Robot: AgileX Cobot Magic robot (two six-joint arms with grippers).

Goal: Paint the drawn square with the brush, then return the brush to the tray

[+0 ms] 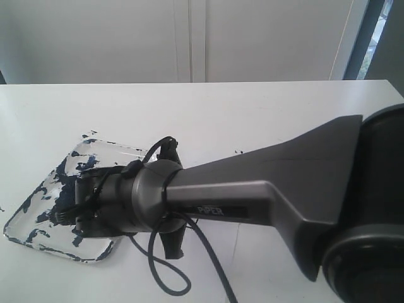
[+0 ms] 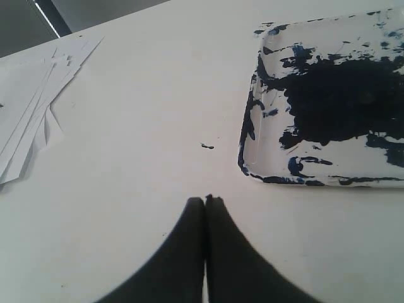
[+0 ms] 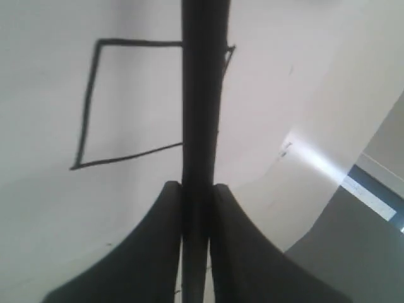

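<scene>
Right gripper [image 3: 197, 186] clamped brush [image 3: 202, 95]; square [image 3: 132, 101], upper left, stood unpainted.
Brush could twist in grip, smearing past outline. Left gripper [image 2: 205, 201] clenched, empty.

Exterior view: one matte dark-grey moulded arm link [image 1: 271, 183] flares wide toward a black rounded joint housing [image 1: 379, 189]. A "PIPER" marking [image 1: 211, 210] sits on the link's side. Loose black cables [image 1: 189, 259] loop below the grey cylindrical wrist [image 1: 148, 196].

The left gripper [image 2: 205, 201] has two plain black tapering fingers [image 2: 177, 252]. The right gripper [image 3: 197, 186] has two black fingers with straight inner edges and curved outer edges.
</scene>
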